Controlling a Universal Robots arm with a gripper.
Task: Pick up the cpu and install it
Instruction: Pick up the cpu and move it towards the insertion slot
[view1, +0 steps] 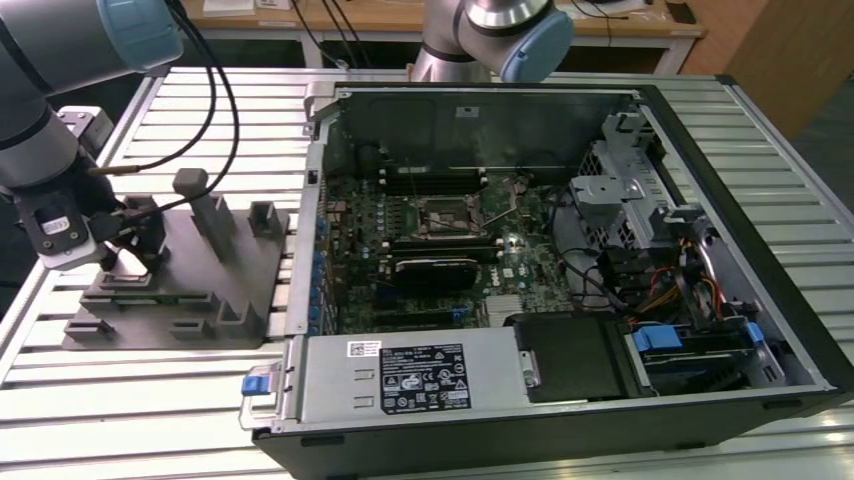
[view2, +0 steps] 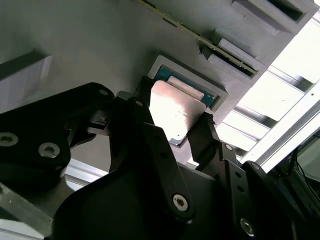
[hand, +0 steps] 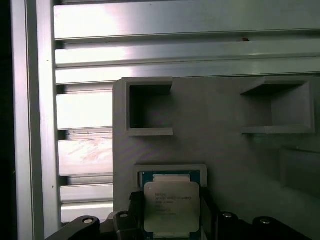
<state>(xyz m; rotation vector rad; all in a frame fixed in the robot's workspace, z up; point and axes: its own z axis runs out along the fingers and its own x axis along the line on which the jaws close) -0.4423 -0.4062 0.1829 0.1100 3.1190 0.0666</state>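
Observation:
The cpu (view2: 176, 111), a flat square chip with a silvery top, sits between my two black fingers (view2: 144, 102), just over a shallow square recess (view2: 212, 89) in the grey moulded block (hand: 225, 155). In the first wrist view the cpu (hand: 171, 206) shows its printed lid, with its own teal edge around the lid and the recess's grey frame (hand: 170, 172) behind it. My gripper (view2: 175, 120) is shut on the cpu's two opposite edges. In the exterior view my gripper (view1: 130, 240) is low over the grey block (view1: 200, 295), at the exterior view's left. The dark socket frame (view1: 447, 215) lies on the motherboard inside the open computer case.
The grey block carries upright posts (view1: 207, 205) close beside my gripper and two open pockets (hand: 150, 110). The computer case wall (view1: 314, 200) rises between block and motherboard. A ribbed aluminium table (hand: 85, 110) lies underneath. A second arm's base (view1: 487, 40) stands behind the case.

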